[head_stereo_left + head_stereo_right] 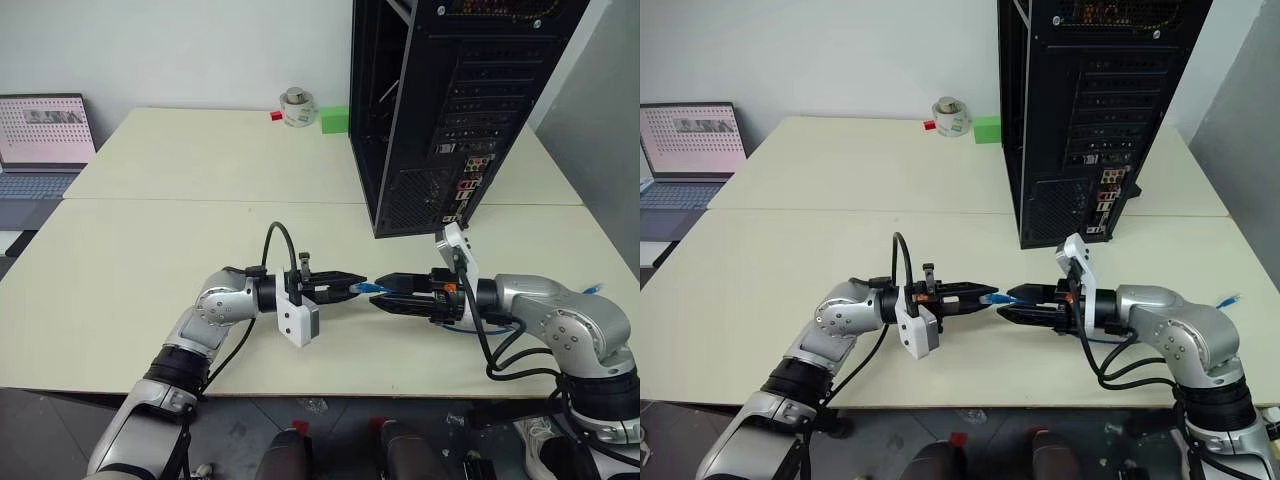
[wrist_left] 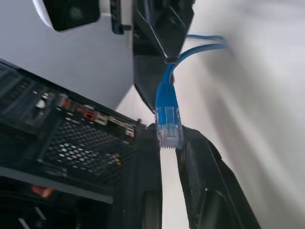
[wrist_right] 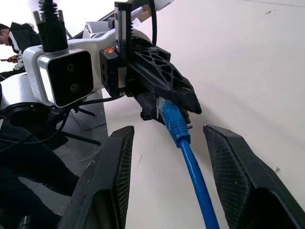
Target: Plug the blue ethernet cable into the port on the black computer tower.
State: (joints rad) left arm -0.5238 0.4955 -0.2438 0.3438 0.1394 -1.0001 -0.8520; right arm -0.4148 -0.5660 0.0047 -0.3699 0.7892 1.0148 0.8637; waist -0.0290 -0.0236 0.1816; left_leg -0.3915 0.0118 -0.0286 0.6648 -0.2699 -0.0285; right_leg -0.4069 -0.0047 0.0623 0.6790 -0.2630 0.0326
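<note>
Progress: blue cable lifted over the desk, not yet in the port; carrying and plugging remain.
Left fingers: pressed together, pinching the clear plug.
Right fingers: spread either side of the cord.
Count: one cable, one tower, two arms.

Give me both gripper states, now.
Left gripper: shut on the blue cable's plug.
Right gripper: open, fingers either side of the cable.
</note>
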